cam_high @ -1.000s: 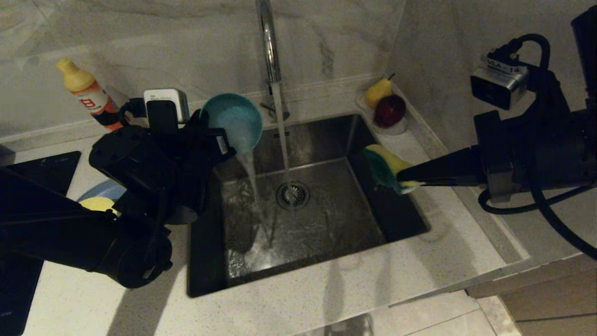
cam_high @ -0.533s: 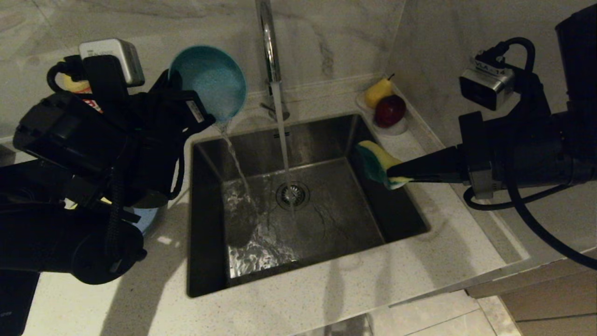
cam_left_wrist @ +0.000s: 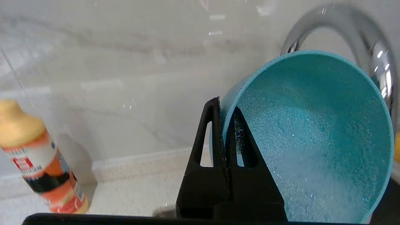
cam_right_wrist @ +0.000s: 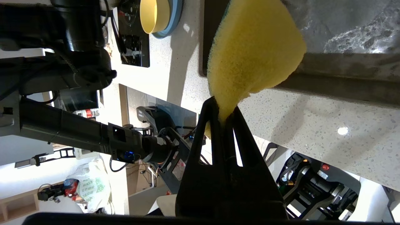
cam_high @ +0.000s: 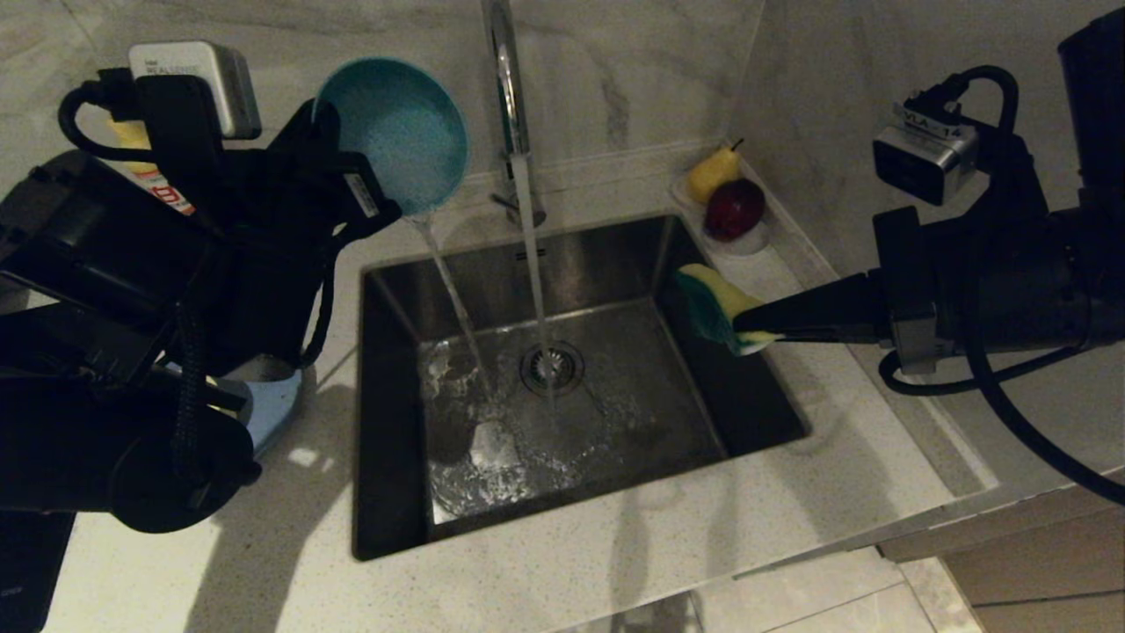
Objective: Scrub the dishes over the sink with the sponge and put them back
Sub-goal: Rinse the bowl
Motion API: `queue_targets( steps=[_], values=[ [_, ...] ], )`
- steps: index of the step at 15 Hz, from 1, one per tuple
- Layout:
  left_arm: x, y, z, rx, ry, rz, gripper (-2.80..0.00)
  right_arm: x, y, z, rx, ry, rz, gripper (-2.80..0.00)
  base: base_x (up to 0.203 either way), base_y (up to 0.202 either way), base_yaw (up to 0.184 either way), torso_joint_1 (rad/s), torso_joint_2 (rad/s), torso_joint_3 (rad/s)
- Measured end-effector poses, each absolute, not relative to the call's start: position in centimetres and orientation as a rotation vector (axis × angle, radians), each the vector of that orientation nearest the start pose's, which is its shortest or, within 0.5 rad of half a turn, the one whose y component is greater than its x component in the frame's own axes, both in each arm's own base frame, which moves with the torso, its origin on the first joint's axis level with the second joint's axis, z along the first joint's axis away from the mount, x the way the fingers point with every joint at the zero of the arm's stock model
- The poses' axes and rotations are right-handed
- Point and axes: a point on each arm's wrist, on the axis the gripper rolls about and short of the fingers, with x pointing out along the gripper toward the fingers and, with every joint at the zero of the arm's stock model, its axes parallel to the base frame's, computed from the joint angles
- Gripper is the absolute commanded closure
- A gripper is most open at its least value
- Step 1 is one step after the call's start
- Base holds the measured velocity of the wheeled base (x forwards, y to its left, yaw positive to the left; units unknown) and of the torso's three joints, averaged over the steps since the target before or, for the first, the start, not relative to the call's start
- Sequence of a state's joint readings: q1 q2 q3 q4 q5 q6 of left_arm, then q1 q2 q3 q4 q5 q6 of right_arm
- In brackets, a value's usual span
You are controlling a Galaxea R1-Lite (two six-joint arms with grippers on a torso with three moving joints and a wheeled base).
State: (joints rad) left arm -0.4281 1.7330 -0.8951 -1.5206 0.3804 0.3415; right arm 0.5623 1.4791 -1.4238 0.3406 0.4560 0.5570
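Teal bowl (cam_high: 393, 132) is tipping water into the sink (cam_high: 562, 387), our left gripper (cam_left_wrist: 225, 125) clamping its rim. Our right gripper (cam_high: 747, 332) is pinching the yellow sponge (cam_high: 714, 303) over the sink's edge.

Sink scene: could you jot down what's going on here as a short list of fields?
left gripper: shut on rim of teal bowl, tipped, water spilling into sink
right gripper: shut on sponge, at the sink's right edge
tap: running
counter left: yellow bowl on blue plate
back corner: pear, red fruit
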Motion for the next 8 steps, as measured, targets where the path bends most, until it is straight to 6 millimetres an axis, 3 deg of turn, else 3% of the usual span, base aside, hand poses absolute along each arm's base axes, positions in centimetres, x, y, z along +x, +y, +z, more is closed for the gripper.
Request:
queue_targets(
  steps=[8],
  values=[
    [25.9,-11.0,31.0,0.018,-0.722,0.075,0.00,20.2,13.9,32.5,0.479,0.683,0.869,0.00,0.000,0.000,0.000,0.000,0.00,0.000]
  ],
)
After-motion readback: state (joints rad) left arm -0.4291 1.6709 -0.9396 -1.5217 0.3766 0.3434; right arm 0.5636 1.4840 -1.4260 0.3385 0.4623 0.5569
